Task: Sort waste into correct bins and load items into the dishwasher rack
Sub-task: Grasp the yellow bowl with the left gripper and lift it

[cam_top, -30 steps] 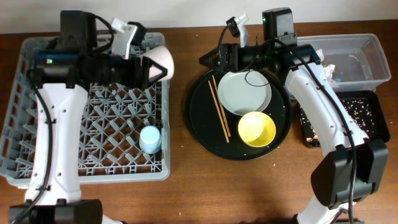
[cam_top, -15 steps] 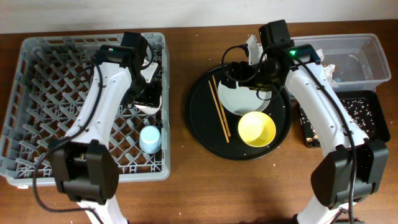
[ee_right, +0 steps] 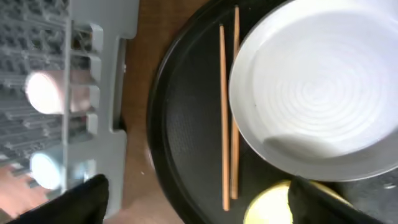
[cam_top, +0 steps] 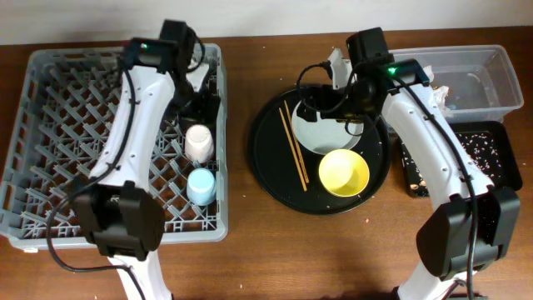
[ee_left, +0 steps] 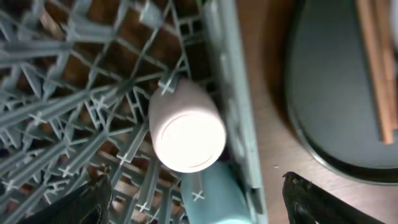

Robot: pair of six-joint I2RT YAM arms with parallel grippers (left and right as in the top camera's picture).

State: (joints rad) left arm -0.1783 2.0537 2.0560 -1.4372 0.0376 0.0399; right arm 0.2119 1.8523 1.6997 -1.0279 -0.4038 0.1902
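Wooden table, pink cup in dishwasher rack, beneath parted left end effector

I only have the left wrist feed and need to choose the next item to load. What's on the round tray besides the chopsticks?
Observer: A white plate and a yellow bowl sit side by side on the tray.
Operator: Is the right gripper busy?
Observer: No, the right gripper hovers open above the tray near the plate, holding nothing.
Operator: Is there anything in the bins?
Observer: Pale crumbs are scattered in the shallow black bin.
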